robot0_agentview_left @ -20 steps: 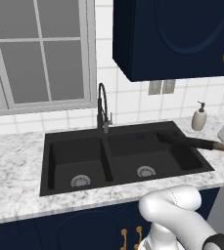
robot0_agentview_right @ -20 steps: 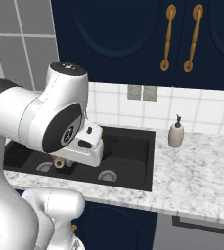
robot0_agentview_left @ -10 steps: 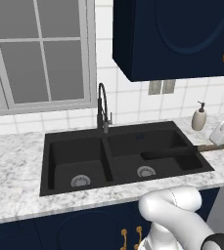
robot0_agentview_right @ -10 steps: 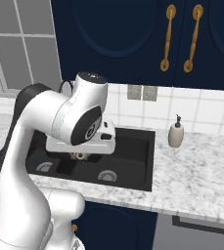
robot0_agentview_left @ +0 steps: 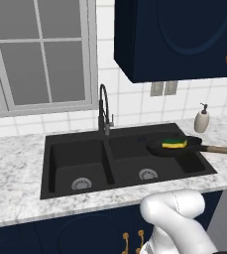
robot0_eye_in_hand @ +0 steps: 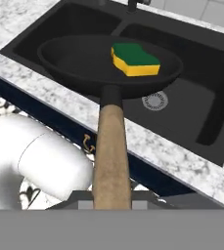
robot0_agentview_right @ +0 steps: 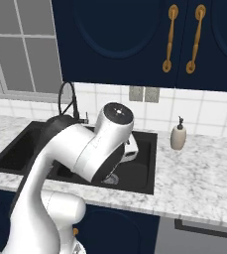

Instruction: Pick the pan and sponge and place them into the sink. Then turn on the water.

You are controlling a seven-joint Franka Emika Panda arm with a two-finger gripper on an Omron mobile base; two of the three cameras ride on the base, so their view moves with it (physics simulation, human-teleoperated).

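Left basin of the sink (robot0_agentview_left: 50, 149) free, at left of centre in the left base view. At right of centre, pan (robot0_agentview_left: 170, 148) above the right basin's far right edge, sponge (robot0_agentview_left: 174, 143) lying in it. Wooden handle reaching to the right frame edge, jaws closed tight on its end.
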